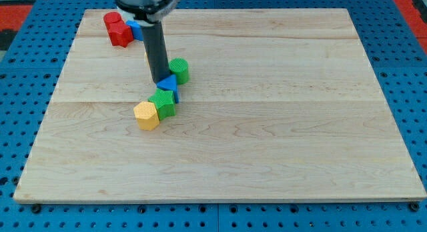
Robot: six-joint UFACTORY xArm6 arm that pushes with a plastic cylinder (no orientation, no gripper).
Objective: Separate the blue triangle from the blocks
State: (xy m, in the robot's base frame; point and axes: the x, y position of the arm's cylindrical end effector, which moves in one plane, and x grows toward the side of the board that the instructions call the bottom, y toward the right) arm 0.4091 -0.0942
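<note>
- Pale wooden board surface (267,125) lying on a blue pegboard (20,92).
- My tip (161,81), the lower end of the dark rod; it has no fingers. It touches the small blue triangular block (167,83) from the view's upper left.
- Green cylinder block (179,70) just right of the rod.
- Green ridged block (163,101) directly below the triangle, touching the yellow hexagonal block (146,115).
- Red blocks (118,29) and another blue block (135,27), upper left of the frame.

Lighting bright, even, from overhead. I see only soft short shadows beside small coloured blocks. Pale wooden board (267,125) shows mild sheen, no harsh glare. Focus sharp throughout; dark rod top slightly soft at frame edge.
</note>
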